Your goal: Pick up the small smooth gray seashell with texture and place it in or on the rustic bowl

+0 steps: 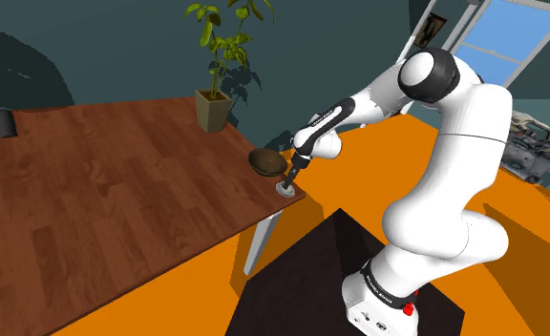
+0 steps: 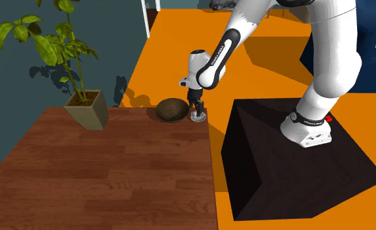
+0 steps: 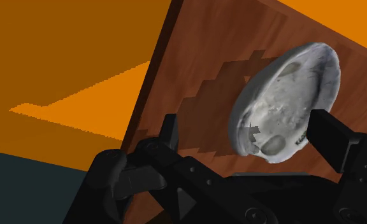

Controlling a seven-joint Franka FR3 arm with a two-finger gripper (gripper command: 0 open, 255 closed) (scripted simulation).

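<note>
Claw (image 1: 288, 178), fingers apart, straddles the grey seashell (image 3: 284, 102) at the worktop's (image 1: 120, 210) near corner, just beside the dark bowl (image 1: 264, 161); grasp, lift and placement apparently yet to come.

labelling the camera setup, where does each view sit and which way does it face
Shoulder view: beside and behind the stand, looking down across the table; the whole white arm shows.
Second exterior view: over the table, facing its edge and the stand; arm shows, top cropped.
Wrist view: on the hand, looking at the seashell inside the open pincer; both fingers show.
Both exterior views share bowl, potted plant, seashell.
</note>
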